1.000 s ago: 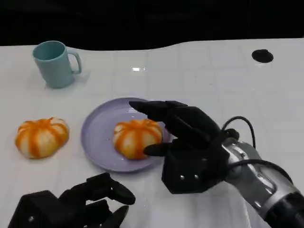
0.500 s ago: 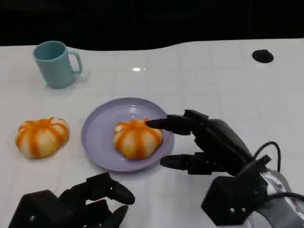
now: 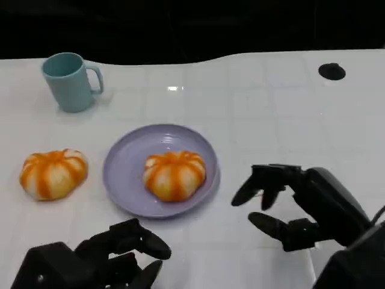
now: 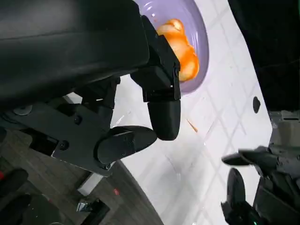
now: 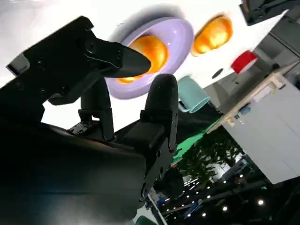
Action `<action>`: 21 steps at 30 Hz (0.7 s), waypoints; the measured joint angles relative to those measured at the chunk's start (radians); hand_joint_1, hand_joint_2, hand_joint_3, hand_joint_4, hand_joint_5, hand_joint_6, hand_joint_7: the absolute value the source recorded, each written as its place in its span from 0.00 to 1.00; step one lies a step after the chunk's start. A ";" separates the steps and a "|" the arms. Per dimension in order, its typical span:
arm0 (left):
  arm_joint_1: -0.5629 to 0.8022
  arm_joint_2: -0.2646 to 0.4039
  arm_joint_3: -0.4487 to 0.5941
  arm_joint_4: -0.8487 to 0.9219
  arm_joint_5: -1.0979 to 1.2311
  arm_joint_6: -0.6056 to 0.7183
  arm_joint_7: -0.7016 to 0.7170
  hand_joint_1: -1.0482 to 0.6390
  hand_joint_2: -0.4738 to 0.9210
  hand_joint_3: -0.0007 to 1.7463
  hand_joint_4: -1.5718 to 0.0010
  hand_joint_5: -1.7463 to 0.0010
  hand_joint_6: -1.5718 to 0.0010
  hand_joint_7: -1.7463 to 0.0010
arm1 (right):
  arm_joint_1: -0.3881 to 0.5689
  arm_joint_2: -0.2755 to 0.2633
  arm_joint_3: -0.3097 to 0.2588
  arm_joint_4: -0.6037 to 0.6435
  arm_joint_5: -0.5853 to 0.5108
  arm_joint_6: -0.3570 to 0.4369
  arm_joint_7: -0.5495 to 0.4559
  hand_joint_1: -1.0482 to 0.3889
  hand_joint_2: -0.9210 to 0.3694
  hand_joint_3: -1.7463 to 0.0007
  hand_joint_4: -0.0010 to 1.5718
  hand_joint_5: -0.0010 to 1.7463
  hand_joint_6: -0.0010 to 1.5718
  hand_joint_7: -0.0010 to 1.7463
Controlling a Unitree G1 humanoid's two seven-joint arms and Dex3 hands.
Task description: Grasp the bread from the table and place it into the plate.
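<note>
Where it gripped before, right robot hand (image 3: 295, 201) (fingers apart, empty) withdrawn, bread (image 3: 174, 174) left on plate (image 3: 123, 165)

Right hand (image 3: 301, 201): matte black, blocky segmented fingers with rounded, glossy tips; a boxy black housing behind them at the picture's lower right corner. Left hand (image 3: 96, 262): same black finish, angular shell with a small pale screw head, tapered fingertips. Left wrist view: broad smooth black shell, flat bracket plates, round fastener, squared finger segments (image 4: 161, 89). Right wrist view: matching black shell and fingers (image 5: 159, 112).
</note>
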 measured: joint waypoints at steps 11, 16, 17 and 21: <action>-0.002 0.000 -0.001 0.000 0.001 0.005 0.000 0.45 0.91 0.38 0.56 0.00 0.60 0.25 | 0.163 -0.063 -0.106 -0.130 0.019 0.005 0.033 0.64 0.42 0.33 0.53 1.00 0.49 0.76; -0.004 0.005 -0.001 0.000 0.004 0.004 0.000 0.44 0.92 0.37 0.56 0.00 0.60 0.25 | 0.243 -0.069 -0.143 -0.196 0.020 0.059 0.047 0.67 0.42 0.35 0.53 1.00 0.47 0.76; -0.004 0.005 -0.001 0.000 0.002 0.004 0.000 0.44 0.92 0.37 0.56 0.00 0.60 0.25 | 0.256 -0.069 -0.149 -0.208 0.020 0.071 0.048 0.67 0.42 0.35 0.53 1.00 0.47 0.76; -0.006 0.005 0.003 0.001 -0.002 0.004 0.000 0.44 0.92 0.37 0.55 0.00 0.60 0.25 | 0.287 -0.069 -0.153 -0.241 0.005 0.114 0.052 0.68 0.43 0.35 0.53 1.00 0.48 0.75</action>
